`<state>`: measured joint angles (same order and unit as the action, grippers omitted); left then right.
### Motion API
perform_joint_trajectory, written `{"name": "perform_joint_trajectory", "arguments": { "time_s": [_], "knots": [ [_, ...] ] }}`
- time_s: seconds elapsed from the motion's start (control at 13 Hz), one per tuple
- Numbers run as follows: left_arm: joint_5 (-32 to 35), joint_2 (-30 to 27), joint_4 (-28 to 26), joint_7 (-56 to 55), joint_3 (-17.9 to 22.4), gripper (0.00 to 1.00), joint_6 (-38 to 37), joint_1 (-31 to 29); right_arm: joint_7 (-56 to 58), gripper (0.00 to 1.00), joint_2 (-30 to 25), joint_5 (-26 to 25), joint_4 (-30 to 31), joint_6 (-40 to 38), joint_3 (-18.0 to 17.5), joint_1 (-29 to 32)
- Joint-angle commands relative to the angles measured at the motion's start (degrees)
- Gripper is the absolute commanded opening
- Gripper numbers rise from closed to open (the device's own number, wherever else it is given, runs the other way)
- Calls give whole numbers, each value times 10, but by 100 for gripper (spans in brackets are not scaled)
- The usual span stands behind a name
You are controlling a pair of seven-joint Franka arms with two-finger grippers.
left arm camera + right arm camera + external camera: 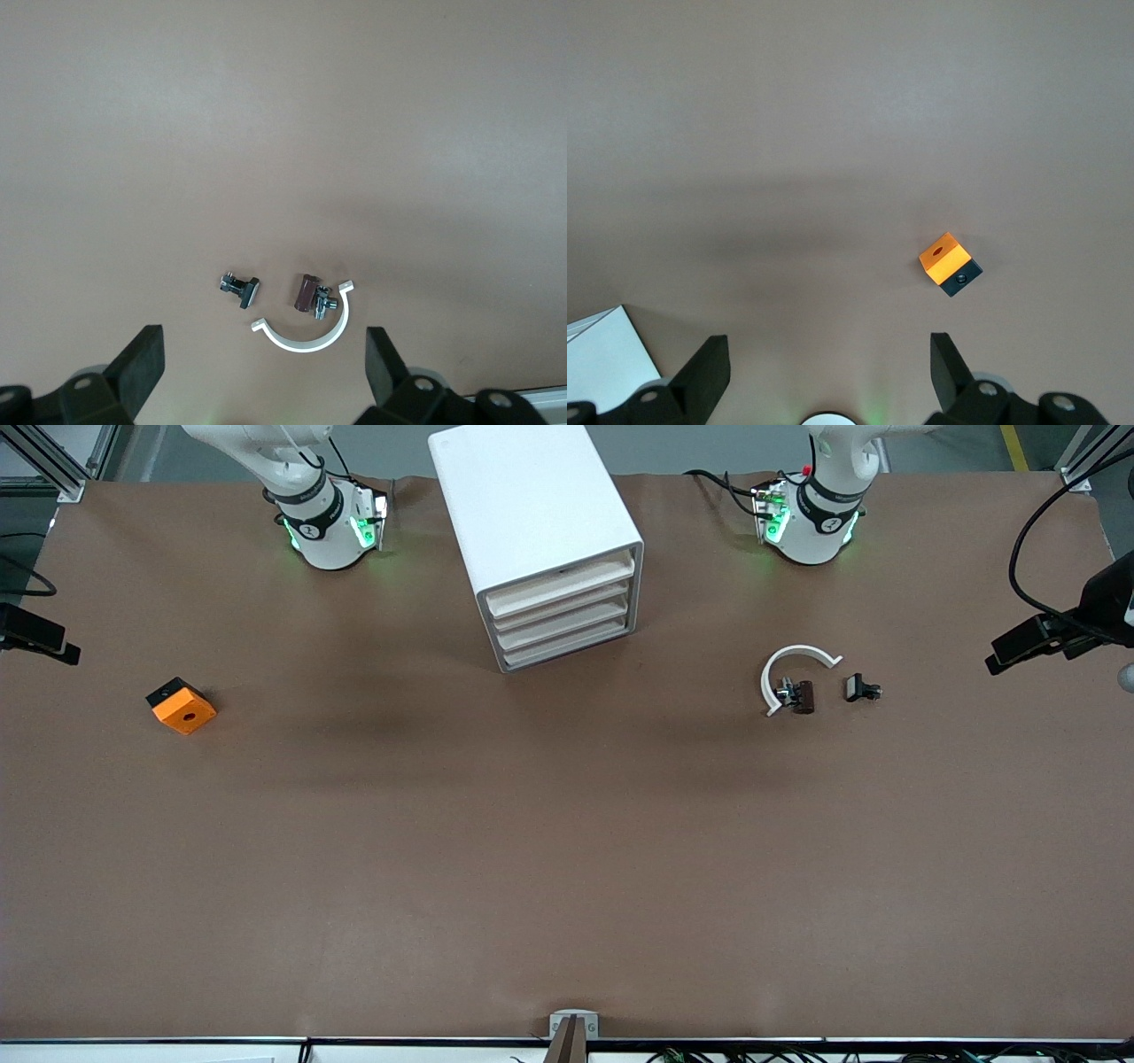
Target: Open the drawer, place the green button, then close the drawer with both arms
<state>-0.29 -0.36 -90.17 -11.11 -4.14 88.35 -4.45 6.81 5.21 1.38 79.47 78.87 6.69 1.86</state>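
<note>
The brown tabletop [567,850] carries a white cabinet [532,522] with 3 stacked drawers, all shut; the drawer [560,587] to be opened has a plain off-white front with no handle that I can make out.

The left end effector [264,354] hangs high with its fingers wide apart. Under it lie a white curved strip [306,332] and 2 small dark clips [241,286].

The right end effector [828,350] hangs over bare tabletop, fingers also wide apart, with an orange block [943,255] just ahead of it and a corner of the cabinet at its side.

The green-capped button shows in no view, so its place cannot be told.

Opening comes first, I judge. One end effector should come in low and square to the drawer front, catch its lip and pull straight out; the other could steady the light cabinet against sliding.
</note>
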Motion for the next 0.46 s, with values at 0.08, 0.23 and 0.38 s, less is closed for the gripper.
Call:
{"name": "perform_joint_trajectory", "arguments": {
  "time_s": [0.08,0.23,0.38],
  "knots": [
    [-9,-30,-22,10,3,100,-14,8,-3,100,-99,12,137,73,8,-12],
    [-9,-46,-33,10,-11,100,-16,8,-3,100,-108,6,148,81,-8,-9],
    [-9,-73,-59,14,-24,100,-16,8,-5,100,-113,5,149,81,-12,-11]
  ]
}}
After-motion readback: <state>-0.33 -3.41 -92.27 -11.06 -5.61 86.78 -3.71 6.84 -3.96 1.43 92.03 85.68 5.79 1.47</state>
